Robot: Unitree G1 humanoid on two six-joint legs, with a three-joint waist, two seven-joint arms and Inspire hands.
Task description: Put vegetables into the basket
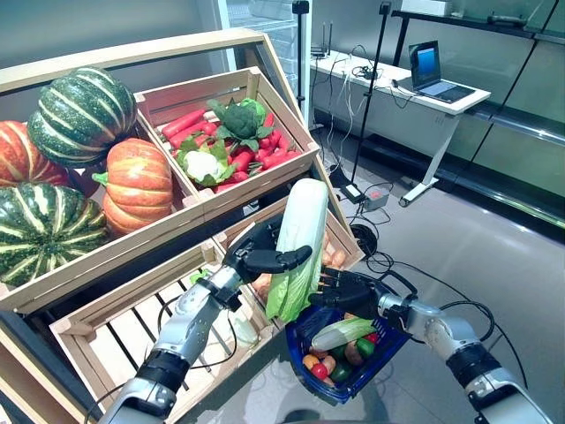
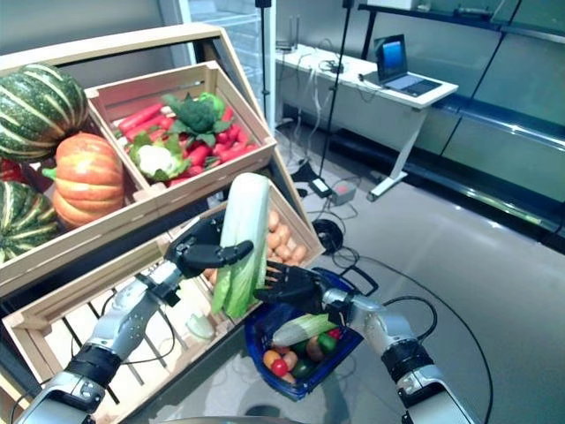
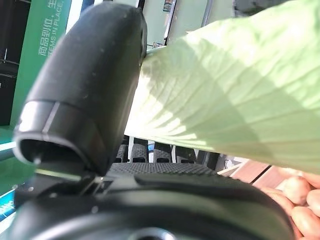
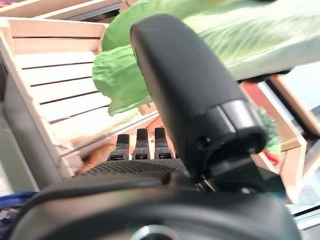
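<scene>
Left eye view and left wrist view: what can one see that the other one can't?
Only the left eye view shows the striped green and orange pumpkins, the wooden crate of red carrots and broccoli, the blue shopping basket of vegetables below the right hand, and the white desk with a laptop.

Only the left wrist view shows the green signboard behind.

Both show the left hand curled round the long pale green napa cabbage, and the tan potatoes.
</scene>
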